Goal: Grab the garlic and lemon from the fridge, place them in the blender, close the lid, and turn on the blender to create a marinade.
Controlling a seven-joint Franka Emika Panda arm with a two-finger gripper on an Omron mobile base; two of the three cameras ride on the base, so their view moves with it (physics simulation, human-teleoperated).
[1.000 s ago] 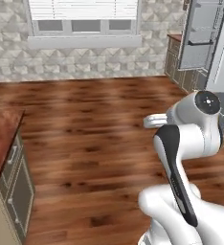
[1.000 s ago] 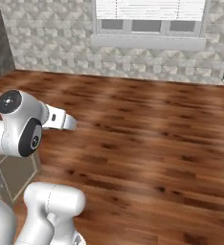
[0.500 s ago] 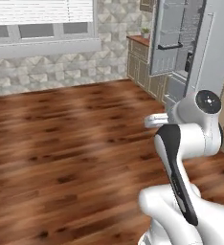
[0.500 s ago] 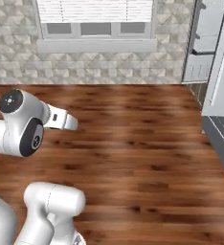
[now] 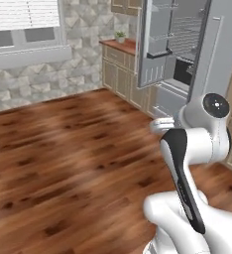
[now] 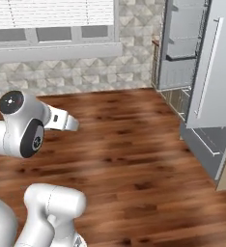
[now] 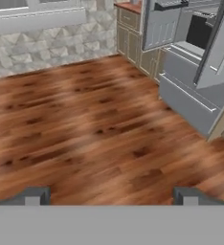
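Note:
The light-grey fridge (image 5: 156, 54) stands at the right with both upper doors swung open, showing grey shelves and a dark interior. It also appears as the fridge (image 6: 216, 72) in the right base view and the fridge (image 7: 185, 98) in the hand view, with its lower drawers facing the floor. My gripper (image 7: 110, 197) is open, its two dark fingertips (image 7: 33, 196) wide apart with nothing between them, held over the wooden floor well short of the fridge. The garlic, lemon, blender and lid are out of view.
Tan wooden cabinets (image 5: 119, 69) with a reddish counter and a small potted plant (image 5: 120, 35) stand left of the fridge. A window with blinds (image 6: 52, 19) sits in the stone-tiled wall. Wooden floor (image 5: 63, 149) stretches between me and the fridge.
The whole picture has swung as the base turned right: the window slid left and the open fridge came in larger at the right. The arm's pose and the open gripper look unchanged.

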